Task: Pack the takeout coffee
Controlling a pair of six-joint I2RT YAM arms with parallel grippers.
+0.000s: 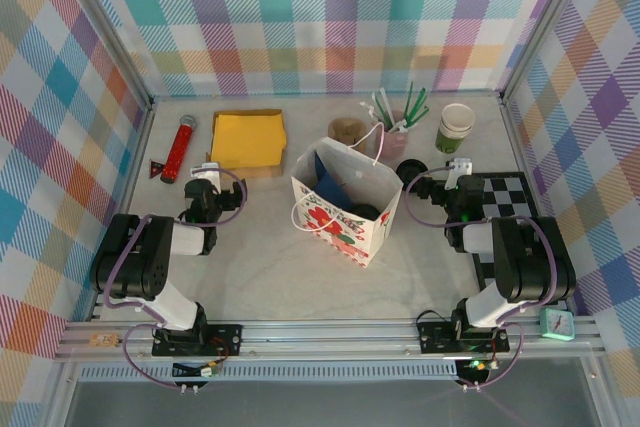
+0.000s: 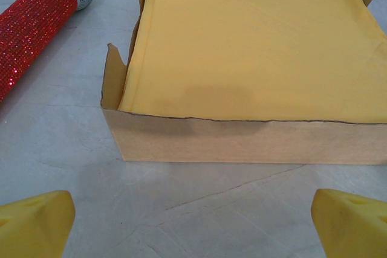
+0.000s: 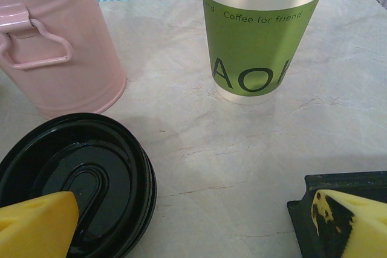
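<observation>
Right end effector [image 3: 193,225] gapes; cup [image 3: 260,46] upright, apparently unlidded.

One camera looks down from behind my bases over the whole pale desk [image 1: 260,277]. My left wrist camera sits low beside the brown cardboard box of yellow napkins [image 2: 242,143], my right beside the pink metal bucket [image 3: 60,46]; the overhead sees both.

Matt cardboard box [image 2: 242,143]; glittery red microphone [image 2: 33,34]; glossy pink metal bucket [image 3: 66,46].

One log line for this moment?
left gripper open, facing napkin box | right gripper open, at black lid | green cup untouched
</observation>
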